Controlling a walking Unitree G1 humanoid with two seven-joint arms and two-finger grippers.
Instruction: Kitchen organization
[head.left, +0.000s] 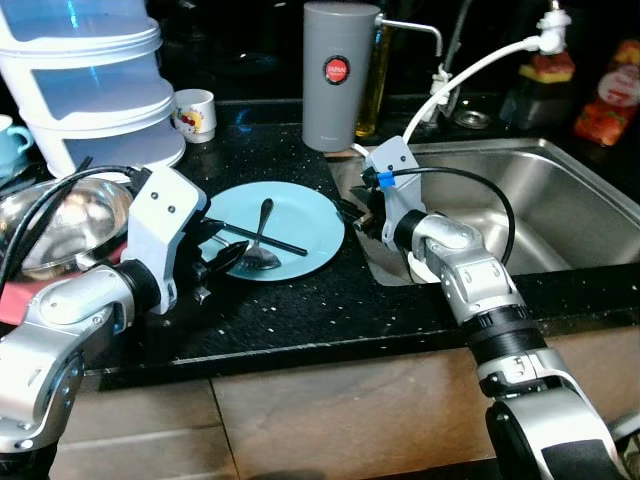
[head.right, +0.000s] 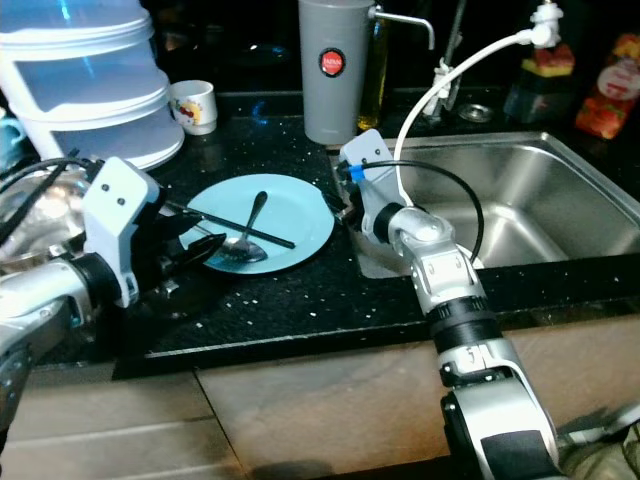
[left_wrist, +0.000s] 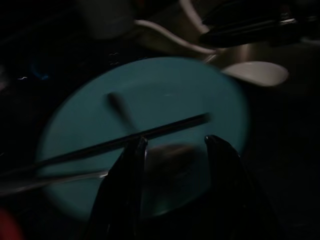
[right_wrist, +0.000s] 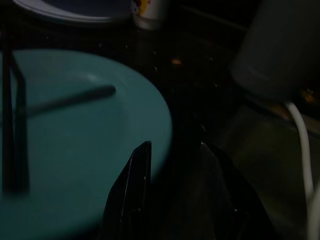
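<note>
left gripper (left_wrist: 172, 142) apart over spoon (head.left: 262, 255) | right wrist: mug (right_wrist: 148, 11)

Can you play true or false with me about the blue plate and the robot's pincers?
1. A spoon lies on the blue plate. True.
2. The plate sits inside the sink. False: it sits on the black counter, left of the sink.
3. The left pincer is open, over the plate's near edge. True.
4. The right pincer holds the plate up in the air. False: it is at the plate's rim, and the plate lies flat.
5. A grey canister stands behind the plate. True.
</note>
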